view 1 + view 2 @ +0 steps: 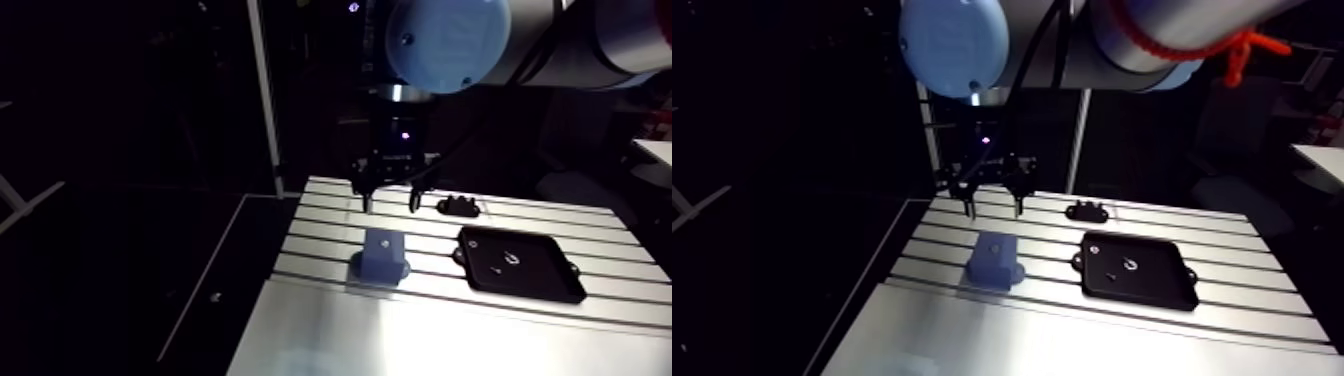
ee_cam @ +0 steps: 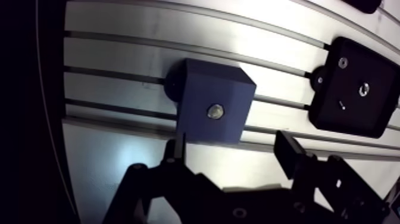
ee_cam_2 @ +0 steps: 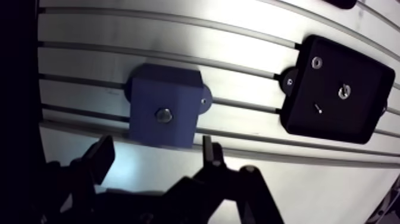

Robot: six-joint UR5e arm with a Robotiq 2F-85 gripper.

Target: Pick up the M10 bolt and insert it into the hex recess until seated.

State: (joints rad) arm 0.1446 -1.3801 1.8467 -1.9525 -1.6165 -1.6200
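Observation:
A blue block (image 2: pixel 211 101) stands on the slotted table (image 1: pixel 330 330), bolted down by a flange at its base. A small metallic bolt head (image 2: pixel 215 111) shows in the recess in the block's top face. My gripper (image 2: pixel 235 152) hangs open above the table with nothing between its fingers (image 2: pixel 178 146). In the wrist view the block lies just ahead of the fingertips. In the arm view the gripper (image 1: pixel 390 200) is above and a little behind the block (image 1: pixel 382 252).
A black tray (image 1: pixel 540 285) lies beside the block, holding a ring-shaped part (image 2: pixel 363 89) and a small pin (image 2: pixel 341 103). A small black bracket (image 1: pixel 460 207) sits near the table's far edge. The table's left edge runs close to the block.

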